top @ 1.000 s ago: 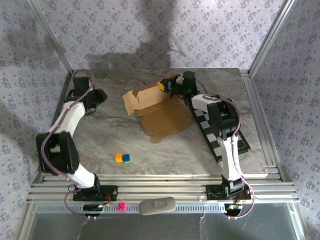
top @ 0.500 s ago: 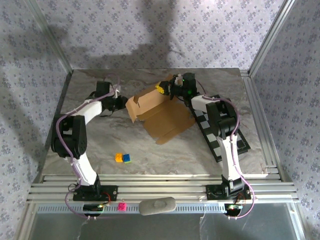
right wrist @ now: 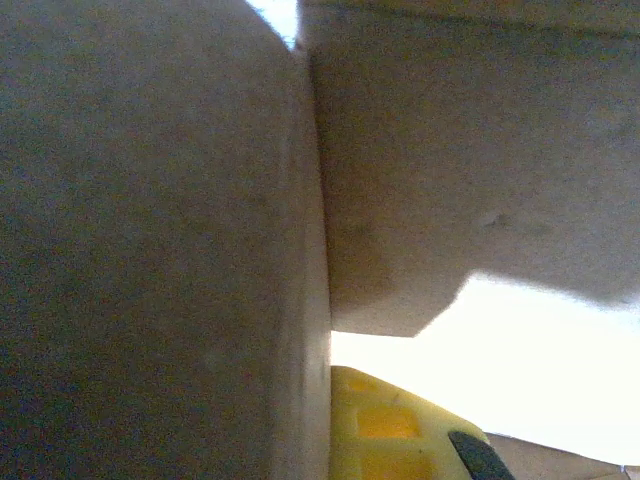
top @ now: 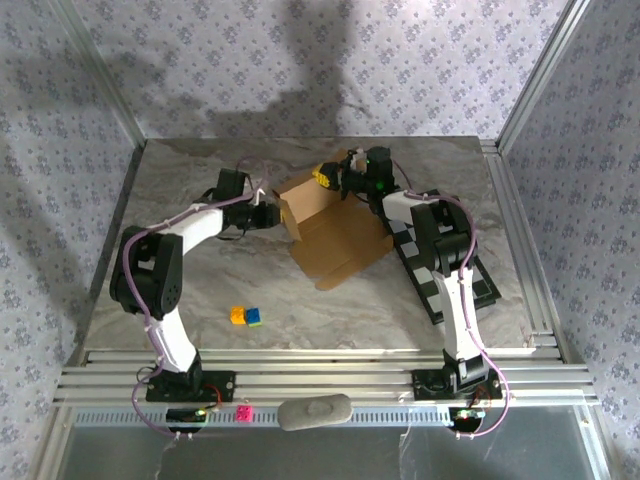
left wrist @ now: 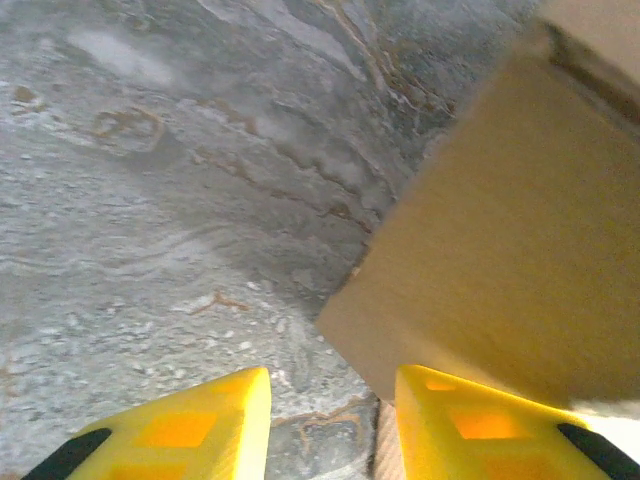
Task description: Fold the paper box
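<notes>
The paper box (top: 335,235) is a tan cardboard sheet lying half folded in the middle of the table, with its rear panels raised. My right gripper (top: 327,176) is at the box's back edge, shut on an upright cardboard wall (right wrist: 180,250); one yellow finger (right wrist: 390,430) presses against that wall. At the box's left end my left gripper (top: 272,212) stands open low over the table. Its yellow fingers (left wrist: 190,430) have bare marble between them, and the right one meets the edge of a raised flap (left wrist: 500,240).
A black-and-white checkerboard (top: 452,275) lies to the right of the box, under the right arm. Two small coloured blocks (top: 246,316) sit on the marble near the front. Aluminium rails (top: 320,375) and patterned walls bound the table.
My left arm has swung from the table's far left across to the box's left end. The left flap has been pushed upright and to the right. The right gripper has kept its hold.
</notes>
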Robot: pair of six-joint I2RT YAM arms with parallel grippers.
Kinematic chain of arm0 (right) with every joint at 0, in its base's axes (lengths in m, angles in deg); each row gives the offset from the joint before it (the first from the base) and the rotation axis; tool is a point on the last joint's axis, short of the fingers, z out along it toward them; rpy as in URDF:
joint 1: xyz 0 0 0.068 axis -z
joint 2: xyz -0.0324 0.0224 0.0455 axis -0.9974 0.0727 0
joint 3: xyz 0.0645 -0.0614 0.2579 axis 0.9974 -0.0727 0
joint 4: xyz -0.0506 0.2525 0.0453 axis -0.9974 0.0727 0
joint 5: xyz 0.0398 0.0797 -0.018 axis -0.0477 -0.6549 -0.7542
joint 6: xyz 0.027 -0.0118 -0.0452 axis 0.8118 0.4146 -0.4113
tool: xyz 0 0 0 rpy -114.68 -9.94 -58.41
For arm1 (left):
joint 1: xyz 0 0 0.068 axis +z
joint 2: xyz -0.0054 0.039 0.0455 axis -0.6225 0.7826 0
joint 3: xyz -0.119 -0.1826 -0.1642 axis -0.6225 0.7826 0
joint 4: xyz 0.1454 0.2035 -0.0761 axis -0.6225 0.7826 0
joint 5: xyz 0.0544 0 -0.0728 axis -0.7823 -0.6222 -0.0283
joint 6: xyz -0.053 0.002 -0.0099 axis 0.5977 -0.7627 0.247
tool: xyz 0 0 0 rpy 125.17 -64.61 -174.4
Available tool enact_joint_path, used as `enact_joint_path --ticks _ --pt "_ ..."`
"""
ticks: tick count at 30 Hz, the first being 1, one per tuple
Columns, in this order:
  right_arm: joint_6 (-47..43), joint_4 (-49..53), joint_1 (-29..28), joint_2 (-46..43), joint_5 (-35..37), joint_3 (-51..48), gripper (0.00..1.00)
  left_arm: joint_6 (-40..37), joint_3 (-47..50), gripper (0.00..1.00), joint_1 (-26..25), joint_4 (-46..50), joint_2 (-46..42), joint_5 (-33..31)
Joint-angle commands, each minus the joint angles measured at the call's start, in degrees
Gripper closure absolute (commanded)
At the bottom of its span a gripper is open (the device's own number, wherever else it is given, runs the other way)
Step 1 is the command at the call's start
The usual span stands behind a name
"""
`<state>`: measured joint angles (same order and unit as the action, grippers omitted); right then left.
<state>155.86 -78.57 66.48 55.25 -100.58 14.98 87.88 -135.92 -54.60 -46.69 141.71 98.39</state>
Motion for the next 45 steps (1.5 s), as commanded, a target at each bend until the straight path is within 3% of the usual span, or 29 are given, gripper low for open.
enact_joint_path --ticks 1,12,34,45 --pt "0.4 -2.2 0.5 0.8 -1.2 0.8 1.0 1.3 0.7 0.59 -0.8 -1.8 -2.0 -1.9" --pt "0.3 -1.2 0.7 0.7 -0.6 0.8 1.0 3.0 2.7 0.46 -1.6 -6.6 -5.2 1.2" --pt "-0.1 1.9 0.4 1.1 -0.2 2.4 1.0 4.3 1.1 0.39 -3.5 -8.0 -2.9 0.6" --pt "0.4 2.9 0.4 1.2 0.2 2.7 1.0 3.2 -0.7 0.39 -5.7 -7.0 -0.5 -8.8"
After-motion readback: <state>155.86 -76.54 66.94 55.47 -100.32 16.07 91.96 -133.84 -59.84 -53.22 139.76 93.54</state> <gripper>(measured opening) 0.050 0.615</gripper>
